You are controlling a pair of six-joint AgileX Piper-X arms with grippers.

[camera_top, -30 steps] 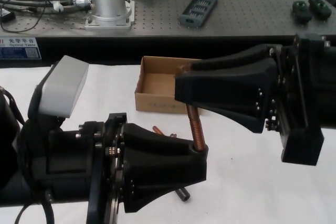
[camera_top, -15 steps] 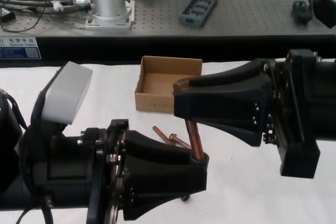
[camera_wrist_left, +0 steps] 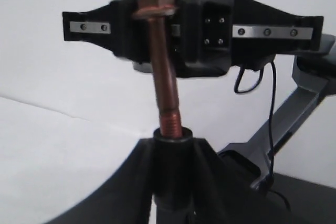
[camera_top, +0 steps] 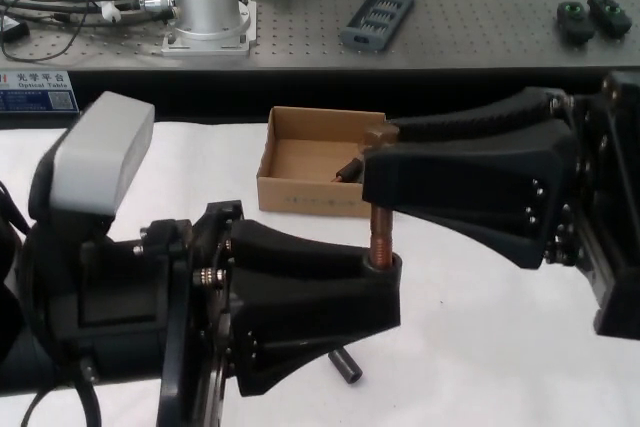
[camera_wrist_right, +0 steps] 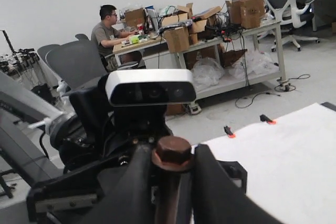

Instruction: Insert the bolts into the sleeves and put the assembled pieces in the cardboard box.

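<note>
The bolt (camera_wrist_left: 161, 72) now stands close to upright, and its threaded tip sits inside the mouth of the sleeve (camera_wrist_left: 172, 145). A second ago the bolt leaned, and its tip met the sleeve at the rim. The lean is now largely corrected. The right jaws are clenched on the bolt's shank, just below the hex head, and have shifted sideways and up. The left jaws are clenched on the sleeve and have risen to meet the bolt.

By judgement, alignment is complete and insertion has begun. Most of the shank is still exposed between head and sleeve, so the piece is not yet assembled.

The bolt and sleeve are held in the air on the near side of the cardboard box (camera_top: 300, 192), just in front of its front wall. A dark item lies inside the box, but what it is cannot be told. A loose sleeve (camera_top: 345, 367) lies on the counter (camera_top: 480, 347), farther from the box on the same near side.
</note>
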